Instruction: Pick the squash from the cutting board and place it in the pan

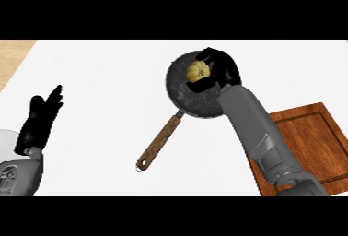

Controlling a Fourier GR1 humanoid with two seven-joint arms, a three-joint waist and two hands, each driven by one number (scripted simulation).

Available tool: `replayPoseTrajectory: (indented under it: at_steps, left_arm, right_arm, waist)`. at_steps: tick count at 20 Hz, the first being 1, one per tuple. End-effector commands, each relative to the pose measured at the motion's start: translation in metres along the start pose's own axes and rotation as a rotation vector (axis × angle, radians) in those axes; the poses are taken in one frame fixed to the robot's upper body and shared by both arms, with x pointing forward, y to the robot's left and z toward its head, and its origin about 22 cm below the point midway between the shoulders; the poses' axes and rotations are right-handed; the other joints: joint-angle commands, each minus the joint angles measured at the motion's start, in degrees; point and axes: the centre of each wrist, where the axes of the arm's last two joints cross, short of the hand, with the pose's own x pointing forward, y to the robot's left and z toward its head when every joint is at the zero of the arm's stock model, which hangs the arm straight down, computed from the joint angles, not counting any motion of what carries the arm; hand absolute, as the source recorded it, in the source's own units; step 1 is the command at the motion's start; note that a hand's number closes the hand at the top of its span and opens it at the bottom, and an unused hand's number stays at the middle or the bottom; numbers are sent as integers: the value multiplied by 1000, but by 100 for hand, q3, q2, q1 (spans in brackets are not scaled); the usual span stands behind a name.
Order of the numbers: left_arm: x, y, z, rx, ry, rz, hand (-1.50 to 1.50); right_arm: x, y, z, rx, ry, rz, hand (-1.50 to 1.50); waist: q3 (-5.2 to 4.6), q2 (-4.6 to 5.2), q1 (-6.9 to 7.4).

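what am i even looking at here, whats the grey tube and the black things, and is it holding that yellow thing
You are looking steeply down at a counter from the robot's head. The grey tubes are its forearms; the black shapes are its hands. The right hand reaches over a dark pan with a brown handle, fingers curled round a yellow squash above it. Whether the squash touches the pan cannot be told. The left hand rests open at the left edge. A wooden cutting board lies at the right.
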Motion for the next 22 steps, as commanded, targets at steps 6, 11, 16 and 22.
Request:
replayPoseTrajectory:
  at_steps: [6,11,16,22]
  left_arm:
    - [7,-2,-3,-31,-30,-2,0]
    - [7,-15,-10,-44,-33,0,0]
    - [1,3,-8,-30,-13,-15,0]
    - [0,-7,-6,15,12,5,0]
  right_arm:
    - [-19,20,5,24,28,-113,-150]
    - [-8,15,0,-61,-32,-240,-150]
    - [6,7,-6,-170,-80,-321,-150]
    - [-10,-5,-8,-292,-25,-407,-150]
  waist:
    - [4,50,210]
    - [6,84,270]
    - [1,13,109]
    - [0,-10,-147]
